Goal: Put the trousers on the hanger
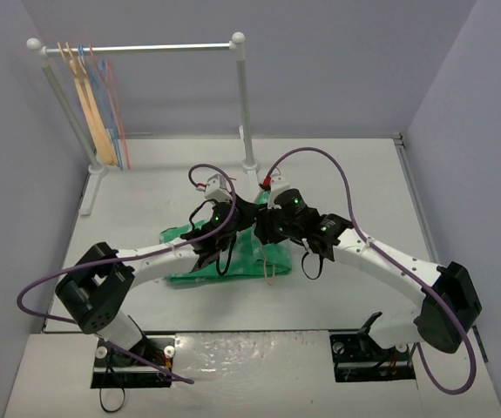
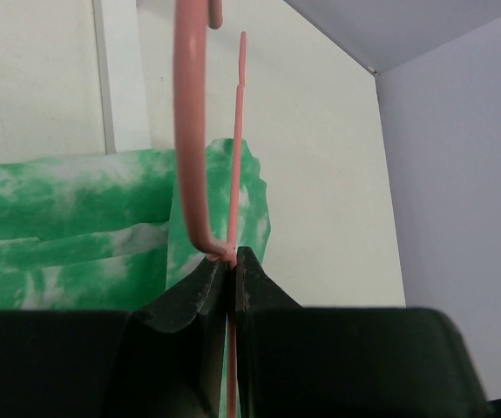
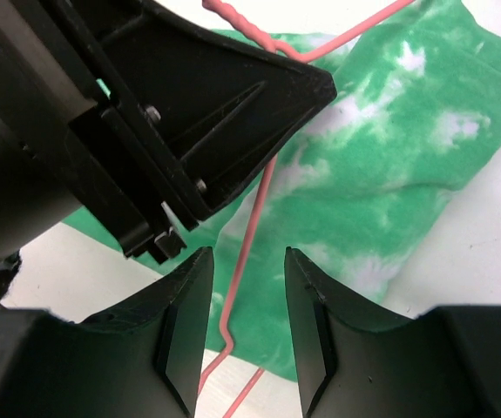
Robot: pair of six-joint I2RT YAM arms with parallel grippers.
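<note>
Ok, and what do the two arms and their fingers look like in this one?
The left arm and right arm are white tubes with black joints, each trailing a looping purple cable. Small green lights glow near the wrists. The fingers are black tapering wedges.

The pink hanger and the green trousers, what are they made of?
The hanger looks like thin metal wire with a smooth pink coating: it is slender, bent in curves and twisted at the neck. The trousers look like soft cloth, matt green with white blotches; they lie in folds.
</note>
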